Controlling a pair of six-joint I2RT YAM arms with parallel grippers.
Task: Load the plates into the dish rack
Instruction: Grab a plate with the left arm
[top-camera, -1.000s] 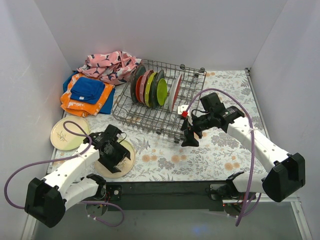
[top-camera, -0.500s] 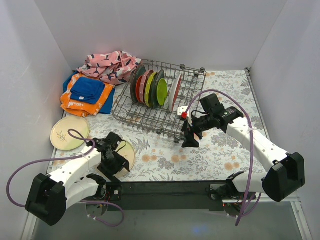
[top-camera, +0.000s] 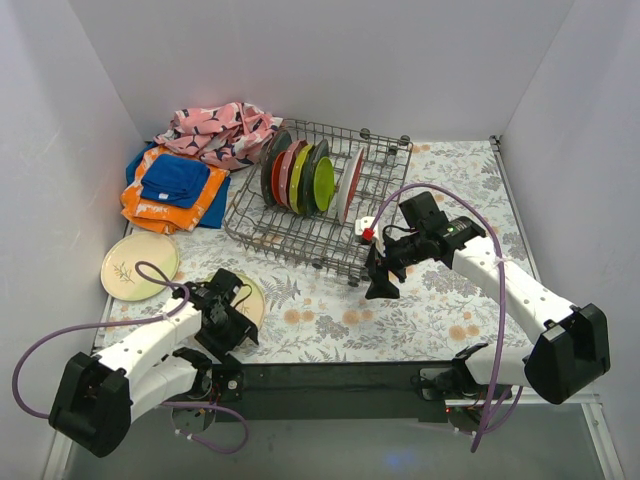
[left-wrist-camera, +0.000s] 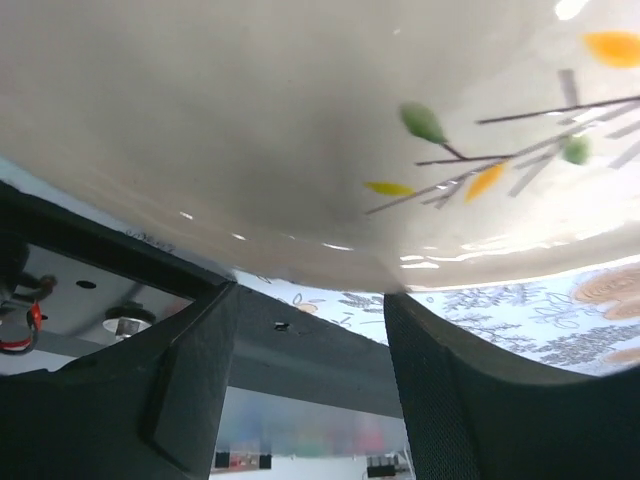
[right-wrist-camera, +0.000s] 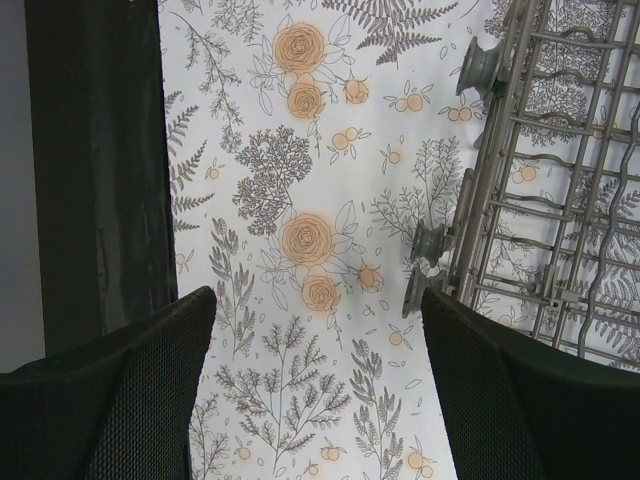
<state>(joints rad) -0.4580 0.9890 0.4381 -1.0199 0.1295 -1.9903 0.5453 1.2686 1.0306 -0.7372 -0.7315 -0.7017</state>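
Holding plates (top-camera: 305, 178) upright, dish rack (top-camera: 300, 242); right end effector (right-wrist-camera: 310, 400) spread, empty; left end effector (left-wrist-camera: 310, 325): cannot tell

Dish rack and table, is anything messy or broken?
Nothing is broken or spilled. The pink cloth lies crumpled by the dish rack, unlike the folded cloths beside it. The plates in the rack stand on edge in a row.

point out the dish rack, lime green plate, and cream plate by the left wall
dish rack (top-camera: 380, 180), top view, bare wire floor, right end
lime green plate (top-camera: 323, 183), top view, its face
cream plate (top-camera: 140, 266), top view, its middle
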